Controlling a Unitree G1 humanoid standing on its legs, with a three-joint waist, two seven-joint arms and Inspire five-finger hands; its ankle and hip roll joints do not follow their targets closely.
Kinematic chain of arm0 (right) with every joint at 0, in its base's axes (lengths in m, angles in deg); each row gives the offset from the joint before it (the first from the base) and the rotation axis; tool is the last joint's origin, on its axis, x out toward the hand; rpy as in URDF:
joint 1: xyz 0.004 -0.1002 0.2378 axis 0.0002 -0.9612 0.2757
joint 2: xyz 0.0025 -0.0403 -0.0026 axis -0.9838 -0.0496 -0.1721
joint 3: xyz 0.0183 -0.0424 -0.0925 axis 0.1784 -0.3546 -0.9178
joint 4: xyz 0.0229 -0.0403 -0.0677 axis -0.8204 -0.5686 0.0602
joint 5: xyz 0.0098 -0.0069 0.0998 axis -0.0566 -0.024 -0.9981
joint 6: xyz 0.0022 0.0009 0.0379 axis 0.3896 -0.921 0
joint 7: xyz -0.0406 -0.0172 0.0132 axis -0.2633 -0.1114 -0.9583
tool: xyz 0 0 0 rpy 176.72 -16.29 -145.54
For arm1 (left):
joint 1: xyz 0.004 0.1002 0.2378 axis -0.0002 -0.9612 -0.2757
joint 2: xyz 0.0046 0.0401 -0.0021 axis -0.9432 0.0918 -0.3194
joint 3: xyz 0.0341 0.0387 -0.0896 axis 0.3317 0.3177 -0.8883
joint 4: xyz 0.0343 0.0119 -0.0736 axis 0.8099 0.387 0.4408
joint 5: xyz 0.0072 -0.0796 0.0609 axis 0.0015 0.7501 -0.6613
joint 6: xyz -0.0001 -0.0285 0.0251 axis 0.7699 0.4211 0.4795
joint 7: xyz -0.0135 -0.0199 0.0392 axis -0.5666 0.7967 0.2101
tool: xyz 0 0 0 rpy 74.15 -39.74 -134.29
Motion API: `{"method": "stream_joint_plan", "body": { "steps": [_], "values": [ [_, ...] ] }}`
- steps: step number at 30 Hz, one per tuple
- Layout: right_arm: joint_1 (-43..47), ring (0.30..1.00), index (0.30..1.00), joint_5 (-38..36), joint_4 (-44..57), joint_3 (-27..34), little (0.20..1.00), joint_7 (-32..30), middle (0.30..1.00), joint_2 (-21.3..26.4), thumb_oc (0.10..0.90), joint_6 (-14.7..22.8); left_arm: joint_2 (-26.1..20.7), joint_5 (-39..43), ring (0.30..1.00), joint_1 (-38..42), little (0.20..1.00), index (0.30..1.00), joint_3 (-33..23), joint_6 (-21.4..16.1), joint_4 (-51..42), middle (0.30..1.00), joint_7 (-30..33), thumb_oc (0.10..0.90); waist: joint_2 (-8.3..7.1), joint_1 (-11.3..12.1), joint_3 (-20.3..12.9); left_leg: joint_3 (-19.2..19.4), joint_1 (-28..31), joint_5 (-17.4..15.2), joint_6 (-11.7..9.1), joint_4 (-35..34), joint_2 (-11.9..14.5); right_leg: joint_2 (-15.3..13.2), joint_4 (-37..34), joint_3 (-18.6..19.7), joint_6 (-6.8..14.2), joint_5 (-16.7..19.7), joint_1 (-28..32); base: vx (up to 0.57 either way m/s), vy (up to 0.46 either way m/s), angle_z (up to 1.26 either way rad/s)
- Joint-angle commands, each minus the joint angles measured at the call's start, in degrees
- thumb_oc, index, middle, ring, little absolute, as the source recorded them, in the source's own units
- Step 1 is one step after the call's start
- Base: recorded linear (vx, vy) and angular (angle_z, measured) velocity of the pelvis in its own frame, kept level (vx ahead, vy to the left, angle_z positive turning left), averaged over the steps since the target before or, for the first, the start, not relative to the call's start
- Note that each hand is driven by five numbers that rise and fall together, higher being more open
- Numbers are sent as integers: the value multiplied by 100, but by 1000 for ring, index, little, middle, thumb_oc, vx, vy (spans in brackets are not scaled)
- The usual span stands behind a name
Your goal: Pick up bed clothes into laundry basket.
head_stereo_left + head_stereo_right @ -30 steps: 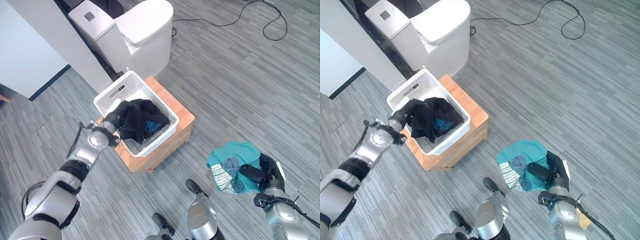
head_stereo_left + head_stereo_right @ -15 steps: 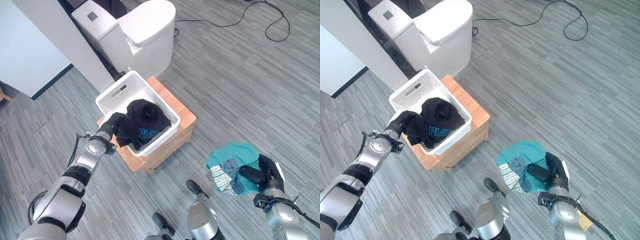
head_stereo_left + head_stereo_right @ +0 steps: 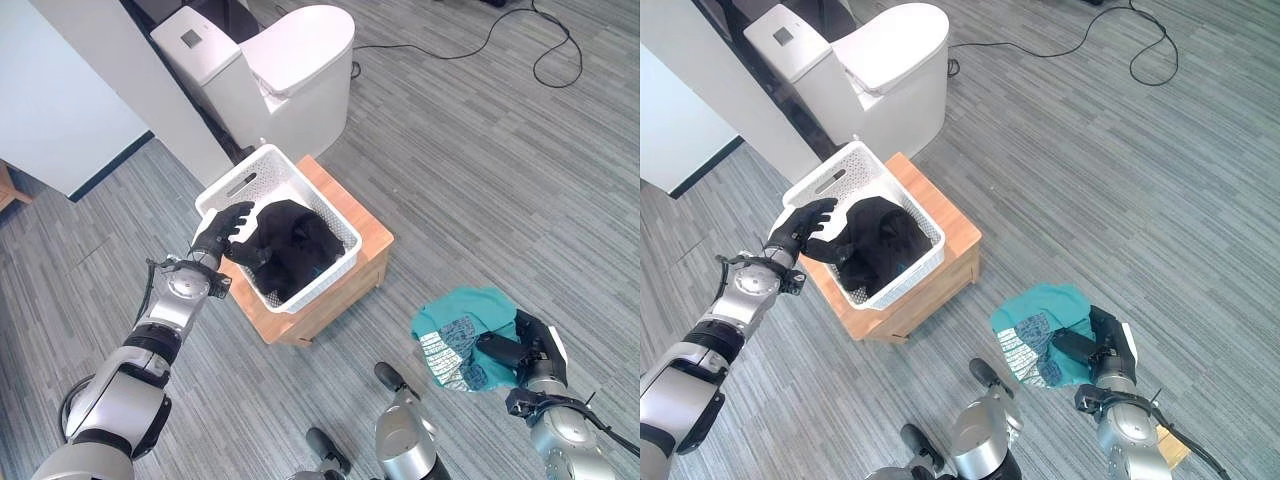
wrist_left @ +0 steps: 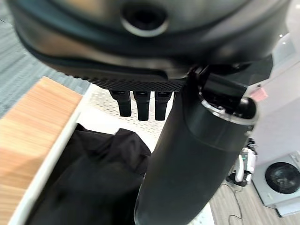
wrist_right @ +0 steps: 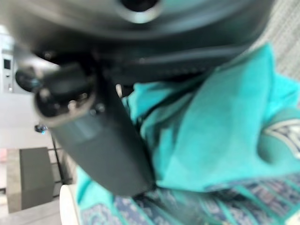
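Teal shirt (image 3: 463,334), lower right above the floor, hangs pinched in right hand (image 3: 522,352) fingers; left hand (image 3: 218,232) spread over basket (image 3: 262,170).

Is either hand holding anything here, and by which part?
The right hand grips the teal shirt at its near edge. The left hand is open over the basket.

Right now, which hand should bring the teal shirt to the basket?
Right. The right hand is already clutching the teal shirt; the left hand hovers open over the black garment in the laundry basket.
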Motion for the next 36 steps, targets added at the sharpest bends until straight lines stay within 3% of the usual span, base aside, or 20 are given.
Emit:
{"method": "stream_joint_plan", "body": {
  "steps": [1, 5, 7, 9, 13, 16, 19, 21, 22, 23, 27, 34, 36],
  "values": [
    [56, 300, 300, -37, 513, 245, 300, 121, 300, 380, 400, 365, -656, 406, 900, 566, 900, 900, -407, -494, -190, 900, 297, 800, -19, 197, -647, -160, 22, 116, -160, 22, -39, 364, 346, -487, -198, -773, 204, 10, -2, 5],
    [85, 300, 300, -17, 471, 235, 300, 116, 300, 392, 400, 362, -831, 623, 900, 700, 900, 900, -474, -606, -395, 900, 420, 800, 8, 222, -713, -193, 51, 106, -155, 22, -48, 349, 358, -524, -191, -791, 248, 3, -9, 6],
    [173, 300, 300, 48, 515, 304, 300, 23, 300, 445, 400, 423, -934, 1467, 900, 759, 900, 900, -819, -956, -1034, 900, 623, 800, -10, 292, -780, -254, 102, 65, -143, 22, -76, 322, 390, -573, -188, -856, 315, -3, -16, 7],
    [202, 300, 300, 63, 544, 341, 300, -15, 300, 459, 400, 462, -964, 1531, 900, 720, 900, 900, -898, -1026, -1296, 900, 709, 800, -10, 308, -819, -270, 81, 82, -148, 22, -62, 335, 387, -576, -196, -829, 298, -4, -27, 10],
    [474, 300, 300, 205, 600, 841, 300, -379, 300, 618, 400, 698, -798, 2425, 900, -177, 900, 900, -1776, -1614, -3025, 900, 709, 800, -139, 524, -996, -440, 95, 41, -127, 22, -58, 323, 354, -645, -220, -872, 407, -9, -52, 15],
    [896, 300, 300, 289, 596, 1246, 300, -624, 300, 951, 400, 868, -604, 2307, 900, -1083, 900, 900, -2280, -1858, -4308, 900, 721, 800, -282, 811, -1156, -547, 121, -2, -98, 22, -49, 325, 319, -724, -258, -900, 513, 7, -23, 8],
    [1116, 300, 300, 285, 570, 1317, 300, -678, 300, 1227, 400, 894, -336, 2330, 900, -1783, 900, 900, -2438, -1762, -4884, 900, 588, 800, -327, 940, -1201, -610, 143, -21, -74, 22, -51, 321, 309, -771, -278, -922, 572, -10, -9, 15],
    [1344, 300, 300, 412, 693, 1414, 300, -668, 300, 1594, 400, 827, -115, 2353, 900, -2813, 900, 900, -2557, -1501, -5179, 900, 276, 800, -441, 1225, -1210, -726, 149, -19, -42, 22, -53, 331, 345, -871, -317, -957, 633, -36, -10, 25],
    [1350, 300, 300, 411, 687, 1384, 300, -670, 300, 1610, 400, 828, -97, 2347, 900, -2874, 900, 900, -2590, -1479, -5228, 900, 276, 800, -432, 1199, -1222, -732, 154, -20, -41, 22, -55, 329, 345, -877, -317, -962, 641, -80, -20, 22],
    [1463, 300, 300, 544, 1027, 1347, 300, -560, 300, 1682, 400, 792, 244, 2389, 900, -3617, 900, 900, -2602, -1291, -5332, 900, 163, 800, -500, 1369, -1201, -801, 132, 31, -18, 22, -50, 337, 358, -949, -345, -944, 668, -31, -16, 25],
    [1865, 300, 300, 620, 1332, 1031, 300, -460, 300, 1732, 400, 757, 580, 2824, 900, -4630, 900, 900, -2568, -939, -5187, 900, -212, 800, -580, 1633, -1255, -921, 102, 3, 15, 22, -71, 315, 276, -1084, -365, -990, 763, -13, -15, 29],
    [2775, 300, 300, 899, 1315, 301, 300, -550, 300, 1745, 400, 691, 658, 2893, 900, -5222, 900, 900, -2537, -767, -5007, 900, -314, 800, -642, 1951, -1305, -1032, 90, 5, 70, 22, -104, 279, 223, -1194, -374, -1009, 885, -1, 4, 21],
    [3341, 300, 300, 884, 972, -203, 300, -638, 300, 1755, 400, 594, 760, 3152, 900, -5188, 900, 900, -2360, -768, -4943, 900, -312, 800, -672, 2068, -1317, -1063, 82, -3, 85, 22, -132, 251, 202, -1238, -360, -992, 905, -7, 10, 22]
  ]
}}
